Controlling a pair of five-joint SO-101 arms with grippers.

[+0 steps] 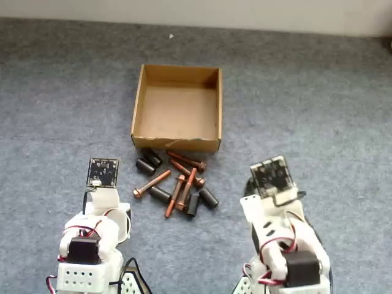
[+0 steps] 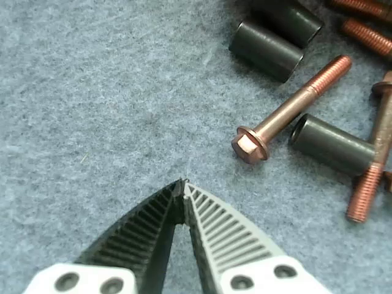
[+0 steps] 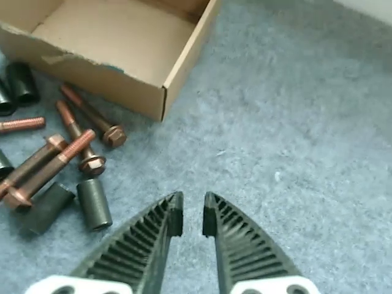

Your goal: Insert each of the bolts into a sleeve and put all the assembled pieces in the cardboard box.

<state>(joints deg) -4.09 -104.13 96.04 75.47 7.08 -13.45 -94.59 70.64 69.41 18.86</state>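
Your right fingers: tips narrowly parted, holding nothing, over grey tabletop. Sleeves: two lying just beside one finger. Bolts: loose cluster beyond those. Cardboard box: open-topped, farthest ahead of the fingertips.

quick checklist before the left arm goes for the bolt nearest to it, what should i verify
1. left gripper empty: ok, it holds nothing.
2. left gripper open for a grasp: not ok, its fingertips are closed together.
3. nearest bolt free from above: ok, nothing lies across it.
4. that bolt clear of the sleeve beside it: cannot tell, they lie very close.
5. right gripper empty: ok, slightly open over bare carpet.
6. cardboard box ready: ok, open side up and empty.
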